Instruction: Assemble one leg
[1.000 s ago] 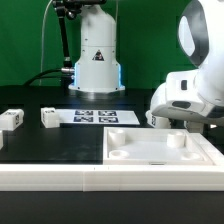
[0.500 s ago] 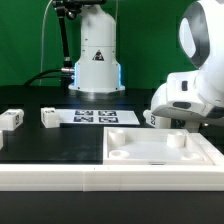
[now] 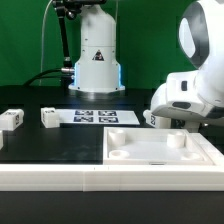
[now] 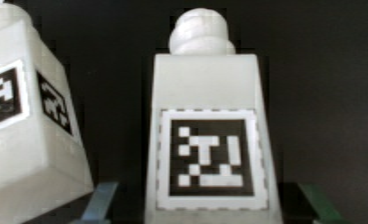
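exterior view: black desk [image 3: 60, 145] with tabletop panel [image 3: 160, 150] near, at the exterior view's right; marker board [image 3: 95, 117] farther back. first spare leg [image 3: 10, 119] and second spare leg [image 3: 47, 117] at the exterior view's left. white arm [image 3: 190, 95] bent low, far right.

wrist view: gripper [image 4: 207, 200] closed, fingers [image 4: 104, 203] gripping the leg [image 4: 207, 120] lying tag-up on the desk. neighbour leg [image 4: 30, 100] just beside it.
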Robot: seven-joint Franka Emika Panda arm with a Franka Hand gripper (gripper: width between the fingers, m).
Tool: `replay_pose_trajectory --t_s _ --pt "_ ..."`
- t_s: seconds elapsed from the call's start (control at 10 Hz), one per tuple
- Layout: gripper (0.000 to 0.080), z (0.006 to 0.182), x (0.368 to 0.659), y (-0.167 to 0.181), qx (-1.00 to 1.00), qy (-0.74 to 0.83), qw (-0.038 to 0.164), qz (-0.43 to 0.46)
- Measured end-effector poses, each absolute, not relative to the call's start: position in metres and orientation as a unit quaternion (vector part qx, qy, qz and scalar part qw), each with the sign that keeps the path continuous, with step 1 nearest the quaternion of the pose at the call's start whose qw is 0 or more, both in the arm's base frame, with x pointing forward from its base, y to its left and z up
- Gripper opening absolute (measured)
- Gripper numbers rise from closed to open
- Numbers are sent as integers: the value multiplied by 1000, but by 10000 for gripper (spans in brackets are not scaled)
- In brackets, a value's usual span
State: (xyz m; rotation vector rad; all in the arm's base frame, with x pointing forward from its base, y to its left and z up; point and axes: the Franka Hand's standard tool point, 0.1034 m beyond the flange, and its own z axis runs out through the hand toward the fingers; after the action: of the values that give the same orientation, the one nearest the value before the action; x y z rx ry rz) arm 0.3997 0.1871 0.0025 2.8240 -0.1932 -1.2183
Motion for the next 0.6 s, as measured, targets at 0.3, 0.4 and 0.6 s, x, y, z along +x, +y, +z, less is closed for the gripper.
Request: replay_pose_trajectory --t_s 0.3,0.4,0.6 --pt "291 36 416 183 922 -39 22 -386" --pt "291 55 424 185 926 -37 19 -374" --pt "291 77 424 185 920 -33 26 -389"
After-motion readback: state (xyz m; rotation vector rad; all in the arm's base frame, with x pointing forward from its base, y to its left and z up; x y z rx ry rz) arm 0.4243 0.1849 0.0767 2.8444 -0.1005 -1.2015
